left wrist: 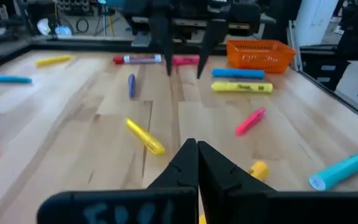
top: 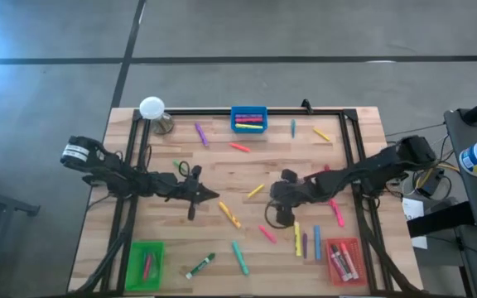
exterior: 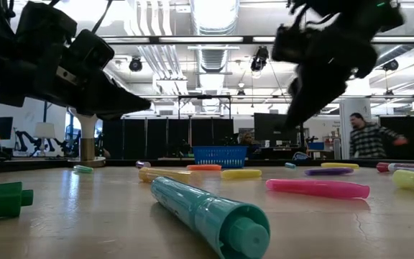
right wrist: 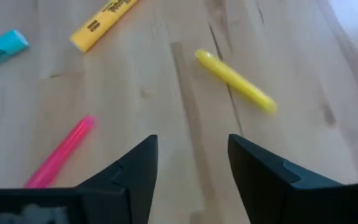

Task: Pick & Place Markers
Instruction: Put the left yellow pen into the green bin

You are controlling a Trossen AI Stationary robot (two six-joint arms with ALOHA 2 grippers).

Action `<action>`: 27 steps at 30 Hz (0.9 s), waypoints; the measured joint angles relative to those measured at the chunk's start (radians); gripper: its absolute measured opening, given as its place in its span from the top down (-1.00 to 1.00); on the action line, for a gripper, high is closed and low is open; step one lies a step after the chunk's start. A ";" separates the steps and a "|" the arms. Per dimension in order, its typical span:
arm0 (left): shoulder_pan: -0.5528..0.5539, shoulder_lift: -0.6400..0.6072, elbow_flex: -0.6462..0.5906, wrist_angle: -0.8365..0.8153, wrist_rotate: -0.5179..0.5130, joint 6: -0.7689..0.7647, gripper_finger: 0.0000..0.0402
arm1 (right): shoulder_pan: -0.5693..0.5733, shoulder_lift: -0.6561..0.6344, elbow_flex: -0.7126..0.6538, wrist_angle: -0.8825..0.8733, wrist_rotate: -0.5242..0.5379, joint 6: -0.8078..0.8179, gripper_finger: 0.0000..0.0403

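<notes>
Right gripper, spread empty above the yellow marker: marker may be rolled aside if approached off-centre.

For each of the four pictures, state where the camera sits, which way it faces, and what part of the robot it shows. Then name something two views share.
High: above, looking straight down on the table; both arms.
Low: table height, looking level across; arms overhead.
Left wrist: behind the shut left gripper, facing the right arm.
Right wrist: above the open right gripper, looking down.
Shared: high and low views both show the blue tray.
</notes>
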 joint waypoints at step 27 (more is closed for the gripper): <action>0.000 0.000 0.000 -0.081 -0.067 0.017 1.00 | -0.171 0.500 0.535 -0.345 -0.182 -0.485 0.35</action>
